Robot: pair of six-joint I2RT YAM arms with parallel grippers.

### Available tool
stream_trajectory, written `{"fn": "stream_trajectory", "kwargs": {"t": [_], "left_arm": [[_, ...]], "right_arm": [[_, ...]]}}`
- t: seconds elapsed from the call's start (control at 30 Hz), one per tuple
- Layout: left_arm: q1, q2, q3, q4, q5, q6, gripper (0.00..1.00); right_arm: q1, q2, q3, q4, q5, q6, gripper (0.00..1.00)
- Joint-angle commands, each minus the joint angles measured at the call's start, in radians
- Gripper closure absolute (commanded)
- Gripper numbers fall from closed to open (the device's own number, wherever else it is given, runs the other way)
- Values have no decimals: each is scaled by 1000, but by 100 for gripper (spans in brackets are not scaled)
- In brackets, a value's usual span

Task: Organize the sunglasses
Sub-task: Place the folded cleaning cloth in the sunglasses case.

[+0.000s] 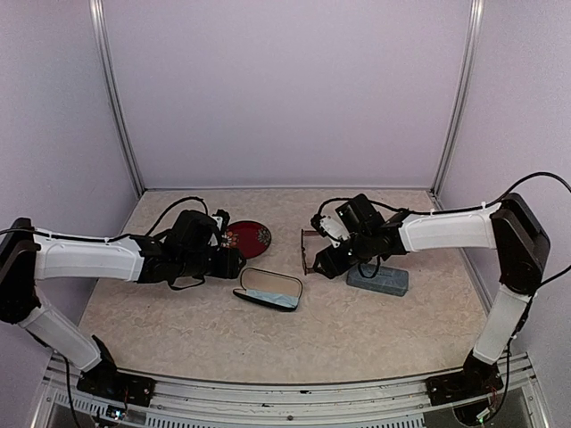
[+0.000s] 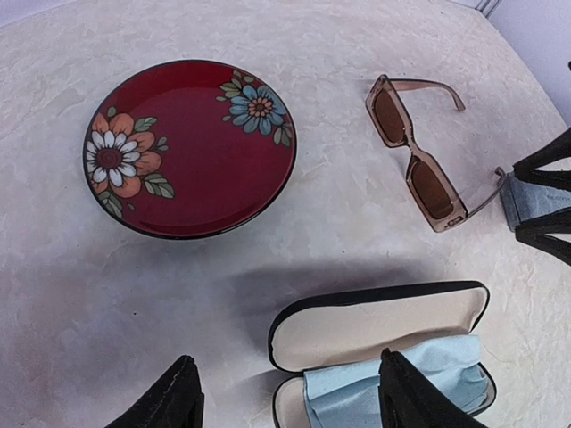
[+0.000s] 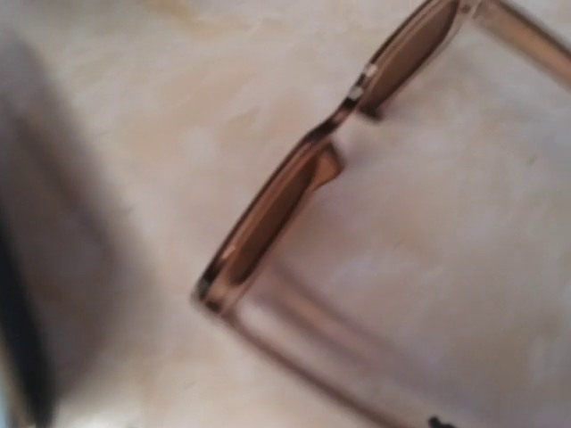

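The reddish-brown sunglasses (image 1: 308, 250) (image 2: 415, 152) (image 3: 294, 192) lie unfolded on the table, mid-right, with their arms pointing toward my right gripper (image 1: 319, 261) (image 2: 546, 201). In the left wrist view that gripper's black fingers (image 2: 544, 160) stand apart at the end of one thin arm; I cannot tell if they touch it. The right wrist view is blurred and shows the frame close below. My left gripper (image 1: 234, 263) (image 2: 290, 401) is open above the end of an open black case (image 1: 268, 288) (image 2: 384, 325), gripping nothing.
A light-blue cloth (image 2: 393, 383) lies inside the open case. A red plate with painted flowers (image 1: 247, 236) (image 2: 187, 147) sits behind my left gripper. A closed grey-blue case (image 1: 377, 279) lies under my right arm. Enclosure walls stand at the back and sides.
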Motion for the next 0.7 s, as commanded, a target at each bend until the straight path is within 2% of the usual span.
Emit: {"fn": "stream_trajectory", "kwargs": {"t": [0.0, 0.1, 0.4, 0.57, 0.67], "left_arm": [[6, -29, -11, 48, 1, -8, 34], [6, -30, -21, 58, 11, -5, 31], [6, -31, -27, 54, 13, 4, 30], [6, -27, -33, 57, 16, 2, 30], [6, -25, -33, 58, 17, 0, 30]], "right_arm": [[-1, 88, 106, -129, 114, -163, 30], [-8, 141, 152, -174, 111, -235, 26], [-30, 241, 269, -267, 59, -361, 26], [-30, 289, 315, -302, 56, -435, 33], [-30, 305, 335, -321, 49, -471, 45]]}}
